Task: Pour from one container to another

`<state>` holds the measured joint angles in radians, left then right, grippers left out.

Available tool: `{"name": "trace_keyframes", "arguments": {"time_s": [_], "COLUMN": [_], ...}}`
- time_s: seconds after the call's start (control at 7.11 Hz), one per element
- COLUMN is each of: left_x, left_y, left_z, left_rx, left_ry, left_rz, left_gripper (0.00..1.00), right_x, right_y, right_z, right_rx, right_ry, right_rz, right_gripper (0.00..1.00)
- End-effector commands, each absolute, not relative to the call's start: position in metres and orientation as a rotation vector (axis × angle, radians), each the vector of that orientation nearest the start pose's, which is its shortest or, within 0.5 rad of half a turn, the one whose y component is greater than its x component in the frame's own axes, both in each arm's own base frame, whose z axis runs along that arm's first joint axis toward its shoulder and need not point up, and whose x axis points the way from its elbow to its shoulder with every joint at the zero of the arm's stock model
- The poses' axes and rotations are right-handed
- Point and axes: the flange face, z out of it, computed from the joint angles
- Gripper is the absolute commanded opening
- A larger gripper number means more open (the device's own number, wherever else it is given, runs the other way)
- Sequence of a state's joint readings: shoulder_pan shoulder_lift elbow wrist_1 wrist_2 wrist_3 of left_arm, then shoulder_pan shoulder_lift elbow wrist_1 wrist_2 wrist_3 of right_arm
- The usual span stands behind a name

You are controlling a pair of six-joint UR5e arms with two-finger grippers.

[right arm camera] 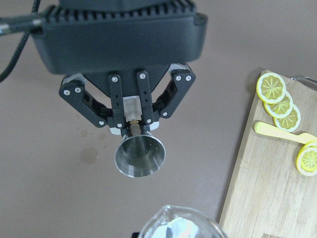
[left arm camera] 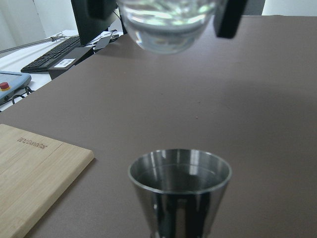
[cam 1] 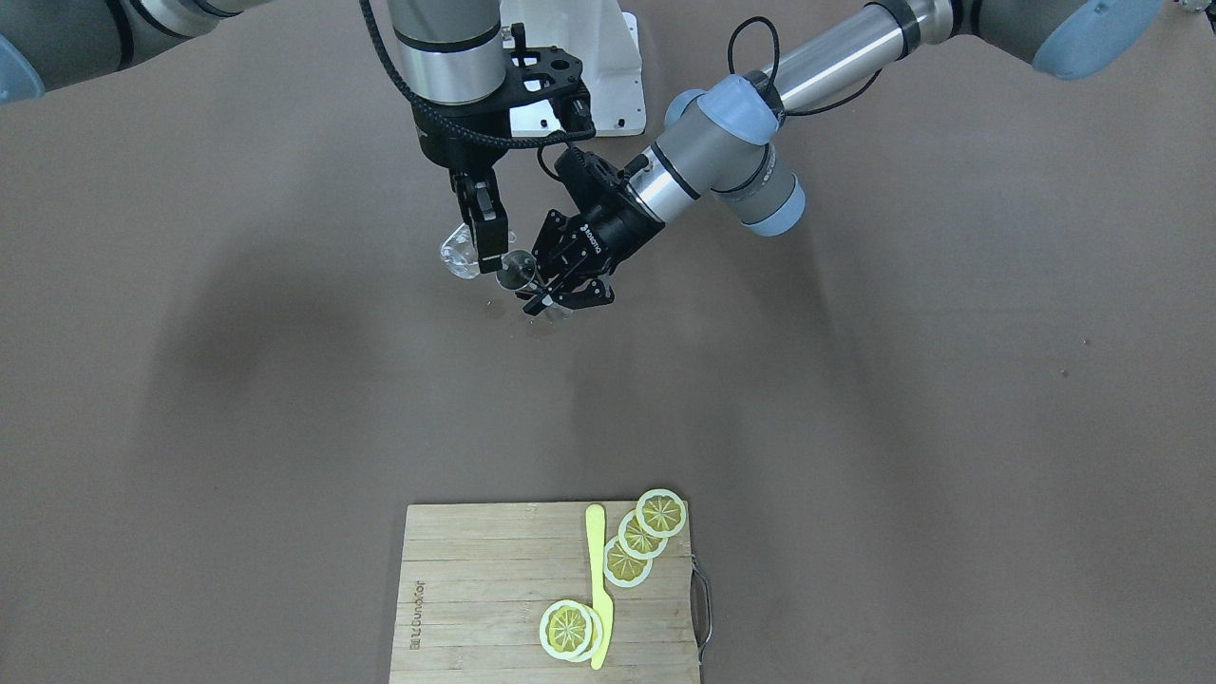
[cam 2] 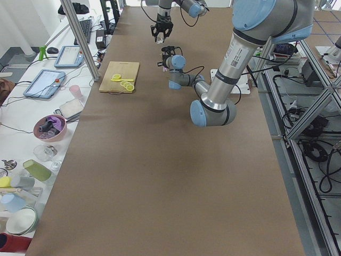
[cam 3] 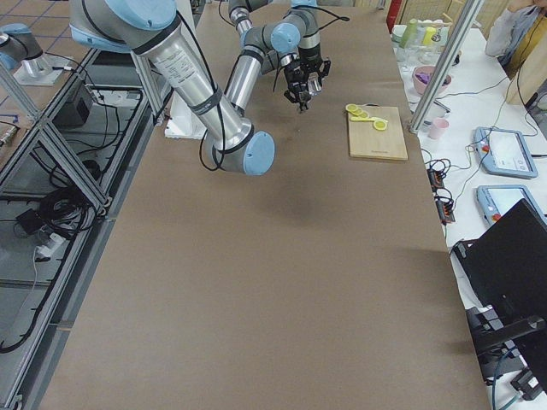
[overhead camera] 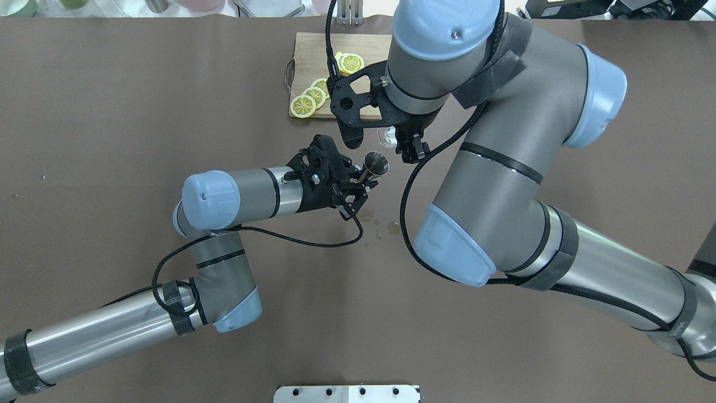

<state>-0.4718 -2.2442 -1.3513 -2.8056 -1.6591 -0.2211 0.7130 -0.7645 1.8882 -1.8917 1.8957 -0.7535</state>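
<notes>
Lemon slices (cam 1: 661,513) and a yellow knife (cam 1: 597,579) lie on the wooden cutting board (cam 1: 475,589) at the near edge of the front-facing view. Well beyond them, my left gripper (cam 1: 556,299) clamps a steel jigger (cam 1: 516,270), and my right gripper (cam 1: 484,249) grips a clear glass pitcher (cam 1: 458,255) just beside it. Overhead, the jigger's open mouth points away from my left gripper, and small wet spots (overhead camera: 386,228) mark the brown table (overhead camera: 112,112) near it. From the left wrist camera, the pitcher hangs above and beyond the jigger's rim, pinched between my right fingers (left arm camera: 228,17). From the right wrist camera, my left fingers (right arm camera: 142,101) close narrowly on the jigger's waist.
</notes>
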Motion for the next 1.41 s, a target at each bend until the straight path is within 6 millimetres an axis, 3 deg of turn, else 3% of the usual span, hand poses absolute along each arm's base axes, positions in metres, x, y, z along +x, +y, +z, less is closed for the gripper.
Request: {"name": "trace_keyframes", "arguments": {"time_s": [0.0, 0.28, 0.56, 0.84, 0.98, 1.13, 1.27], "left_x": [0.572, 0.568, 0.540, 0.497, 0.475, 0.459, 0.425], "left_y": [-0.429, -0.434, -0.463, -0.499, -0.516, -0.524, -0.539], "left_z": [0.213, 0.213, 0.217, 0.247, 0.261, 0.282, 0.314], "left_rx": [1.331, 1.340, 1.373, 1.382, 1.385, 1.379, 1.384], "left_ry": [1.125, 1.113, 1.082, 1.019, 0.984, 0.955, 0.915], "left_rz": [0.739, 0.725, 0.681, 0.624, 0.597, 0.584, 0.550], "left_gripper": [0.00, 0.00, 0.00, 0.00, 0.00, 0.00, 0.00], "right_x": [-0.358, -0.316, -0.276, -0.237, -0.218, -0.201, -0.183], "right_y": [-0.477, -0.497, -0.510, -0.517, -0.530, -0.534, -0.539], "right_z": [0.132, 0.167, 0.210, 0.269, 0.299, 0.324, 0.355], "right_rx": [0.927, 0.948, 0.963, 0.977, 0.994, 0.999, 1.012], "right_ry": [-0.416, -0.492, -0.564, -0.625, -0.644, -0.657, -0.684], "right_rz": [-1.599, -1.551, -1.513, -1.477, -1.453, -1.430, -1.409], "right_gripper": [0.00, 0.00, 0.00, 0.00, 0.00, 0.00, 0.00]}}
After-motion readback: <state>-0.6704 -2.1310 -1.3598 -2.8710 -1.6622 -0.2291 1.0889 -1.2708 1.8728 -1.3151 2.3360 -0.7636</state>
